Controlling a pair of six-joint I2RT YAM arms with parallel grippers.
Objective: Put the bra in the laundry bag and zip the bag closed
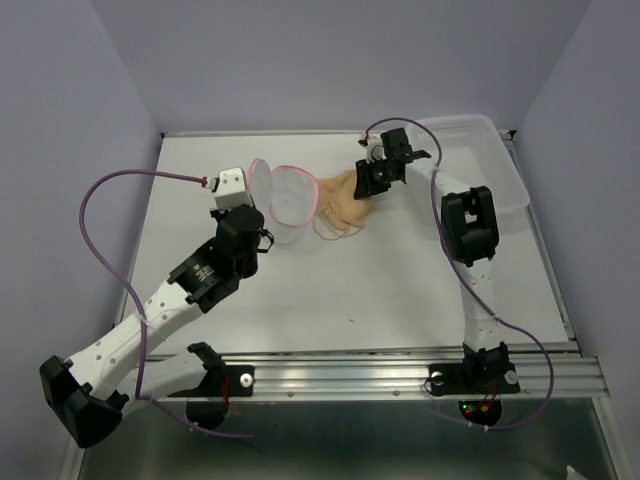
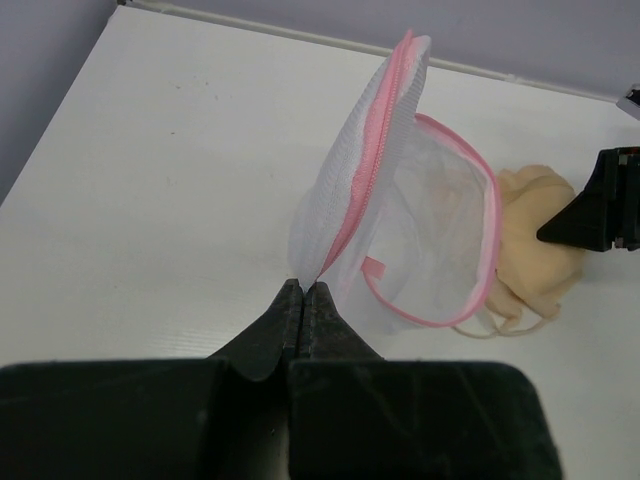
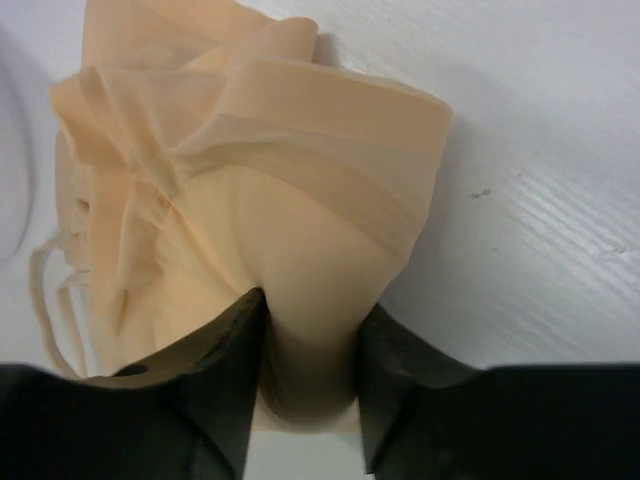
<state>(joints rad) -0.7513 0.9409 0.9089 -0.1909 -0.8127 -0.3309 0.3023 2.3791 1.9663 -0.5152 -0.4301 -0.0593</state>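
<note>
The laundry bag [image 1: 285, 200], white mesh with a pink zipper rim, lies open at the back of the table with its lid flap standing up. My left gripper [image 2: 303, 288] is shut on the bag's near edge [image 2: 400, 230], just below the zipper. The peach bra [image 1: 350, 198] lies bunched right of the bag's mouth, outside it, its thin straps trailing toward the bag. My right gripper [image 1: 366, 185] has come down on the bra's right side. In the right wrist view a thick fold of the bra [image 3: 250, 180] is squeezed between both fingers [image 3: 410, 380].
A clear-white plastic basket [image 1: 490, 160] stands at the back right, close behind the right arm. Lilac walls close in the table on three sides. The right gripper's black body [image 2: 600, 210] shows at the edge of the left wrist view, beside the bra [image 2: 535, 240].
</note>
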